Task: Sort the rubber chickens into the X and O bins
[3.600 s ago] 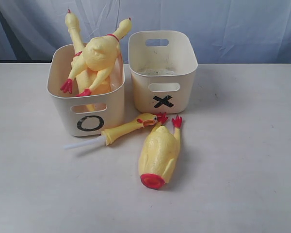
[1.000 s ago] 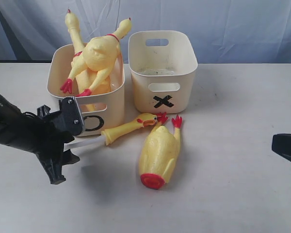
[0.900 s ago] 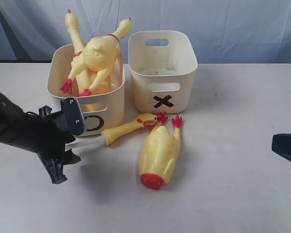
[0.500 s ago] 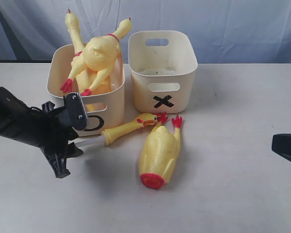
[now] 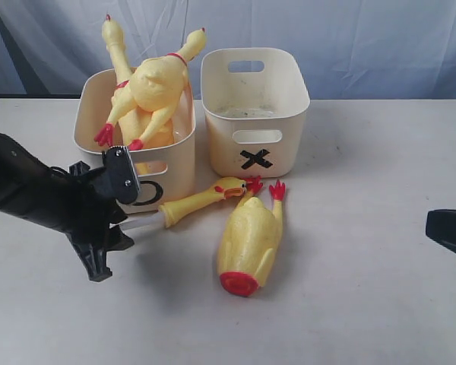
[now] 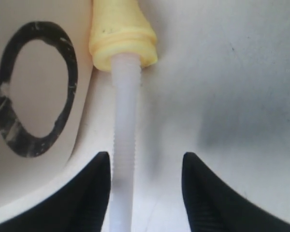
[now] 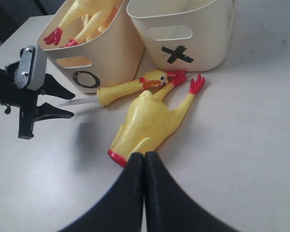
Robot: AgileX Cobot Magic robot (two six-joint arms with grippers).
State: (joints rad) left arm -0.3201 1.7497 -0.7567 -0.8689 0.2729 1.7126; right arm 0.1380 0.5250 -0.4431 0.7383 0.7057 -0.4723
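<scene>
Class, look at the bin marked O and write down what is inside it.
Two long rubber chickens sit in the O bin, necks poking above its rim. Its floor is hidden by them and its wall.

Exterior cam sits a bit above the table (image 5: 365, 304), facing the marked sides of the O bin (image 5: 178, 171) and X bin (image 5: 289, 122). Left wrist cam is right up close and low on that O bin and the thin chicken (image 6: 123, 34). Right wrist cam sees the same pair from farther back and higher.
</scene>
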